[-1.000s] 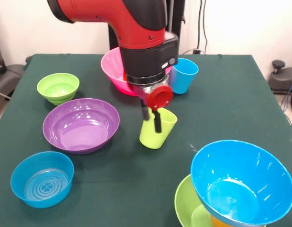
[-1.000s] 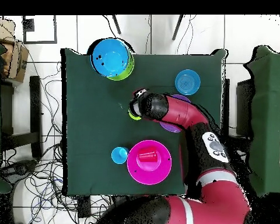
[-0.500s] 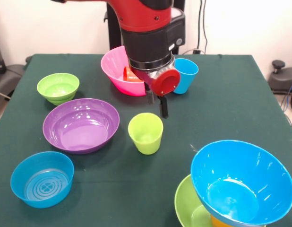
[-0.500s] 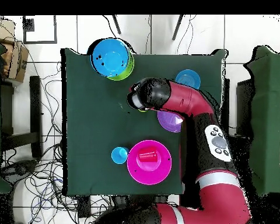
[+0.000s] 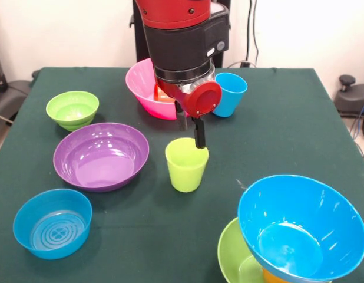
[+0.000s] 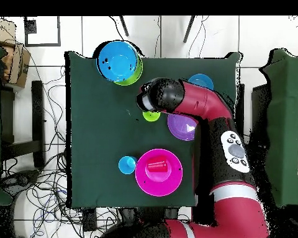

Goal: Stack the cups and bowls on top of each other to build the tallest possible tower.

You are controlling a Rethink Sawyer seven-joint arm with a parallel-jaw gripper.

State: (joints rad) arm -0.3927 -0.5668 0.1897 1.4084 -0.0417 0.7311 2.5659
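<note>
While the tower (image 5: 300, 236), a large blue bowl (image 5: 302, 227) nested over an orange cup (image 5: 275, 277) and a large lime green bowl (image 5: 236, 257), waits at the near right corner of the table (image 5: 288, 124) in the front view, the Sawyer arm (image 5: 182, 41) reaches down over the middle of the green cloth. To the left lie the large purple bowl (image 5: 101, 155), the small blue bowl with its ringed base (image 5: 52, 223) and the small lime green bowl (image 5: 72, 109), all mouth up and well apart from the stack; behind the arm the large pink bowl (image 5: 148, 82) holds the red cup (image 5: 164, 94), with the light blue cup (image 5: 229, 94) just beside it. The lime green cup (image 5: 187, 164) stands upright and free, mouth up, below and a little behind the gripper (image 5: 191, 128), whose dark fingers (image 5: 199, 134) are parted and clamped on nothing, though whether either tip is in contact with the cup's rim cannot be told. The cup's long axis runs vertical, roughly parallel to the wrist, so a grasp appears to call for little more than a sideways move over the cup and then a straight descent with one finger inside the rim. The overhead view confirms the cup (image 6: 151, 115) peeking out beside the wrist, with the tower (image 6: 118, 61) near the table corner farthest from the robot's base.
</note>
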